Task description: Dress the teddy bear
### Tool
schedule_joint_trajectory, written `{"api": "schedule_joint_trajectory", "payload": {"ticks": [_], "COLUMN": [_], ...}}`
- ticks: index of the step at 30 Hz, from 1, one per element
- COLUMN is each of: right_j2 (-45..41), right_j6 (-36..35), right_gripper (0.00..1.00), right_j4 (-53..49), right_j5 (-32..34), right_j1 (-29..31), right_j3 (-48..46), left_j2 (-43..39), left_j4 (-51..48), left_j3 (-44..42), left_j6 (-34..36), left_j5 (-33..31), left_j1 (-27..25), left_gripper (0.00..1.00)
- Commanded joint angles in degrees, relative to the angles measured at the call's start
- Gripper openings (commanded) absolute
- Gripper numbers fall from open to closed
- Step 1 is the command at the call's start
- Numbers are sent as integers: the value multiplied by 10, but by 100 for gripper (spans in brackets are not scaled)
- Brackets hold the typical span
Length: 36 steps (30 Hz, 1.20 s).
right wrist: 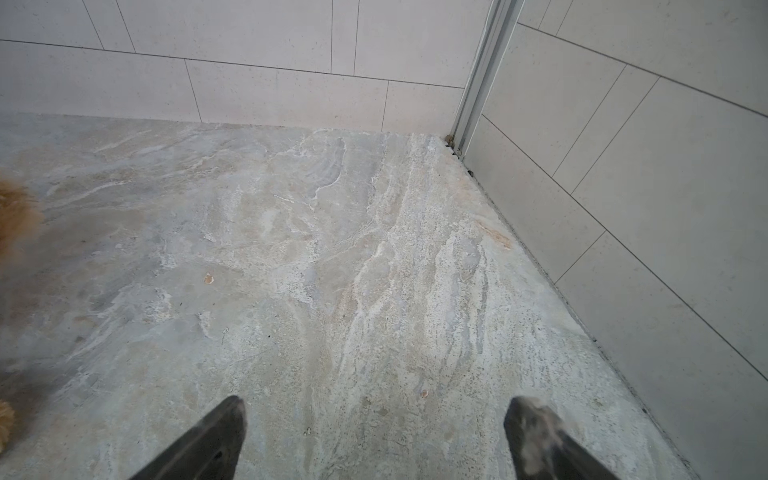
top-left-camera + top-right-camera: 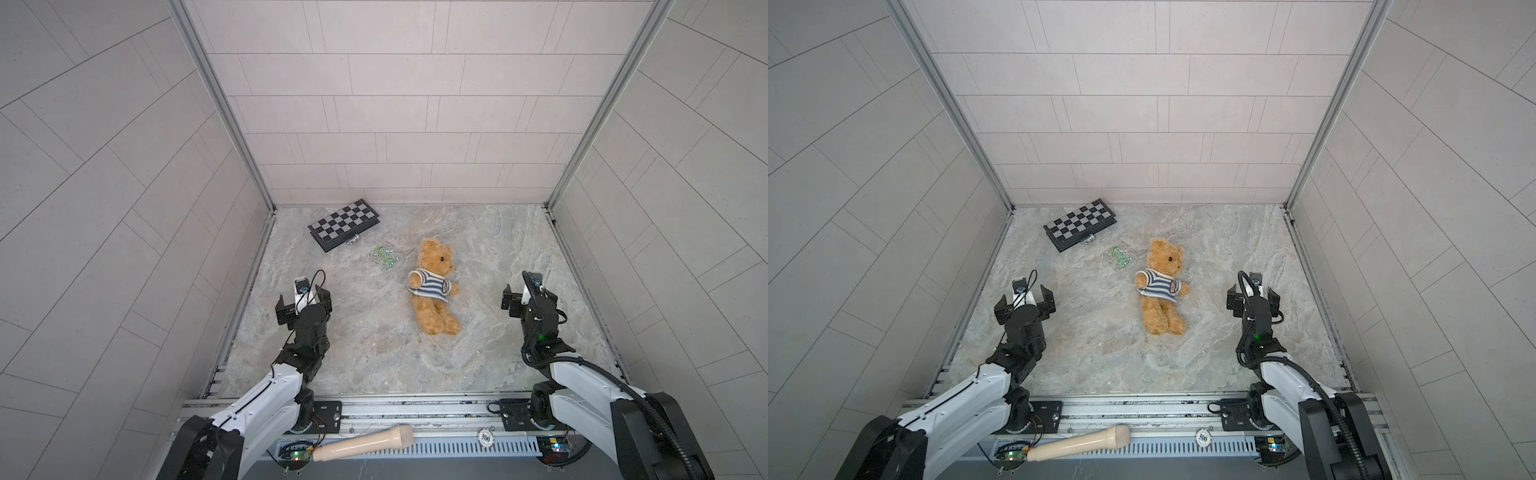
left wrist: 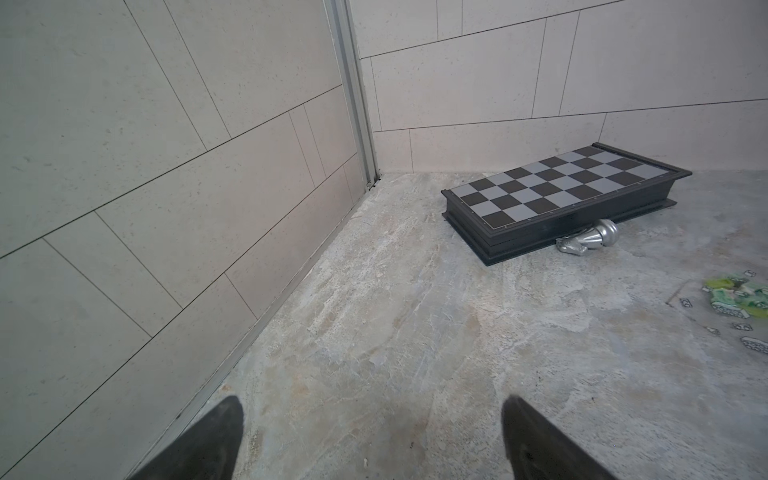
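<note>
**Dressed bear between two empty grippers**

On the front rail lie a beige wooden handle [image 2: 365, 442] and a poker chip [image 2: 485, 437]. Past these, the left gripper [image 2: 1025, 303] and right gripper [image 2: 1253, 299] hover near the bench's left and right edges, jaws spread wide and holding nothing. Mid-bench between them, the teddy bear [image 2: 434, 259] lies on its back in a striped shirt [image 2: 430, 287], head toward the far edge. Left of its head are small green pieces [image 2: 384, 257], then a folded chessboard [image 2: 344, 224] near the far left corner with a silver chess piece [image 3: 590, 241] against it.

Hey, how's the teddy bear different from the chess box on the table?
The teddy bear is fluffy, golden-brown, wearing a striped shirt; the chess box is flat, rigid, black-and-grey checkered. On the table, the bear lies centrally; the box sits by the back wall. Both rest there untouched.
</note>
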Motion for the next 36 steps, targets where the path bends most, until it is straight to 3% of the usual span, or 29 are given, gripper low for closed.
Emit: {"api": "schedule_joint_trajectory", "payload": {"ticks": [1, 17, 27, 33, 36], "right_j2": [20, 183, 360, 341, 336], "right_j6": [0, -9, -13, -12, -12], "right_gripper": [100, 100, 100, 100, 100], "right_j4": [58, 223, 441, 368, 338], "right_j5": [8, 17, 18, 17, 18], "right_j1": [-3, -10, -15, -15, -15], "right_j3": [4, 33, 22, 46, 59], "left_j2": [22, 157, 212, 219, 264], "left_j4": [49, 157, 155, 185, 251], "left_j3": [7, 53, 95, 87, 80], "left_j6": [5, -3, -17, -18, -27], "left_j5": [34, 116, 180, 215, 226], "left_j1": [19, 93, 127, 129, 130], "left_gripper": [100, 100, 100, 100, 100]}}
